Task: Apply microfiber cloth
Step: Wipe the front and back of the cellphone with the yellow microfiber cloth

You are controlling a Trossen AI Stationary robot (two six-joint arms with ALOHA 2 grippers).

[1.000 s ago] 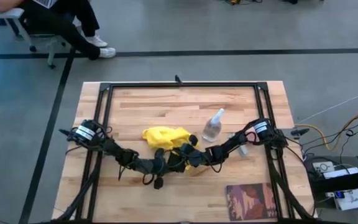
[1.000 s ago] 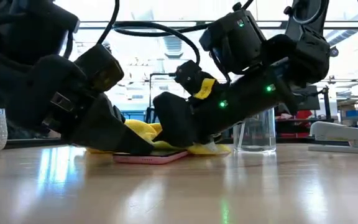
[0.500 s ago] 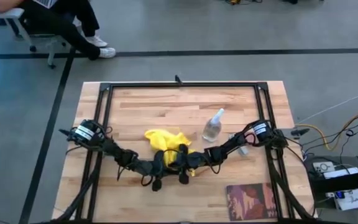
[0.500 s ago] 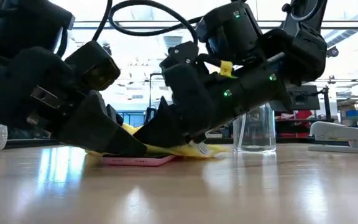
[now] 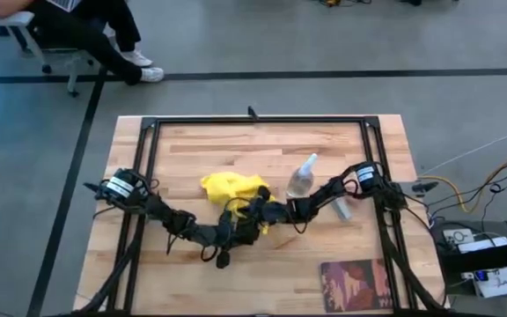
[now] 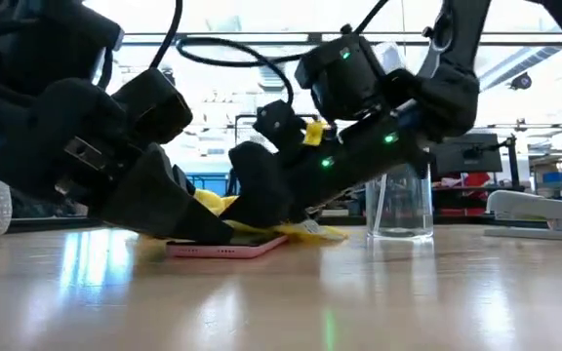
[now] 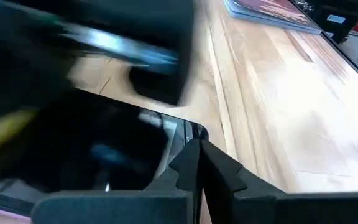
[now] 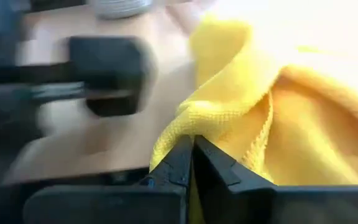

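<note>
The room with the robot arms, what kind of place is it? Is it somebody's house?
Probably not a house; it looks like a robot lab or workshop. A wooden table with a black metal frame stands on a grey taped floor. Cables run beside it, and ceiling lights and equipment show behind.

The microfiber cloth is showing bright yellow, the phone is looking black on top with a pink case, both arms are looking dark, and the table is showing light wood grain.
</note>
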